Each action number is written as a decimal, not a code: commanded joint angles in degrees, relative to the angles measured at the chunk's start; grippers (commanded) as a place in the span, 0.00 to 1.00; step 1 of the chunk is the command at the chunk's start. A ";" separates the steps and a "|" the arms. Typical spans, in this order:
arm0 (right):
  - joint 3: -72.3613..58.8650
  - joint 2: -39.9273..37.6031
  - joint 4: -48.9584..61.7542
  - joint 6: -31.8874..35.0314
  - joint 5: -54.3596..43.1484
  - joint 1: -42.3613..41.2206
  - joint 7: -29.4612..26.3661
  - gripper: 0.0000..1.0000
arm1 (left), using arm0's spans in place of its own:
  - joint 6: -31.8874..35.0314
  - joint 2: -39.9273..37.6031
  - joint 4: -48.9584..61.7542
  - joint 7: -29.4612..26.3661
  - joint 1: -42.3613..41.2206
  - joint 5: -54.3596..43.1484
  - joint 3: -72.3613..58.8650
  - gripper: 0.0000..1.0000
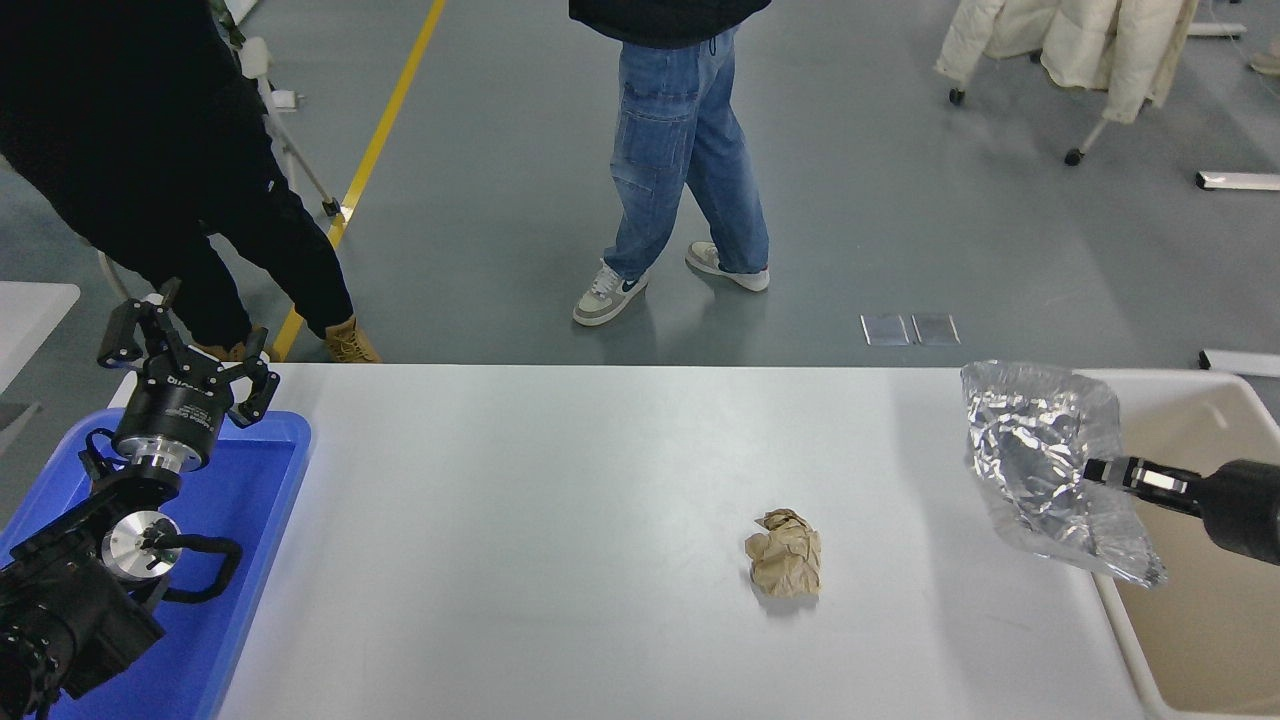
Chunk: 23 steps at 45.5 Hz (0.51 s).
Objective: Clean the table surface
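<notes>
Matte smooth table surface [560,480], shiny crinkled foil [1045,455], crumpled brown paper [783,566]

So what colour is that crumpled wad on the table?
Light brown wad, clearest in the head view.

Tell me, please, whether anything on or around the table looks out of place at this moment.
A crumpled brown paper ball lies alone on the table surface, litter on an otherwise bare white top. The right gripper holds a wrinkled foil sheet in the air, straddling the beige bin rim. Nothing looks spilled or broken.
</notes>
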<state>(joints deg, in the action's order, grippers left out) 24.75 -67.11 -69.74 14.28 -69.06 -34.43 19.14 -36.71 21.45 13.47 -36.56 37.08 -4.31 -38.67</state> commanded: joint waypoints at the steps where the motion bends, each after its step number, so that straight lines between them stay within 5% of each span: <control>1: 0.39 -11.72 -6.11 6.45 5.25 -4.23 0.90 0.00 | -0.03 0.00 -0.02 0.00 -0.08 0.00 0.00 1.00; 11: 0.04 -16.21 -5.49 15.95 6.22 -13.02 0.99 0.00 | -0.03 0.00 -0.02 0.00 0.01 0.00 0.00 1.00; 23: -0.66 -17.00 -5.50 17.54 6.48 -15.05 0.90 0.00 | -0.03 0.00 -0.02 0.00 0.01 0.00 0.00 1.00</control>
<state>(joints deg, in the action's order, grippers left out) 24.68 -81.98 -74.80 28.77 -63.24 -46.56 20.00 -36.72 21.45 13.48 -36.56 37.07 -4.31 -38.67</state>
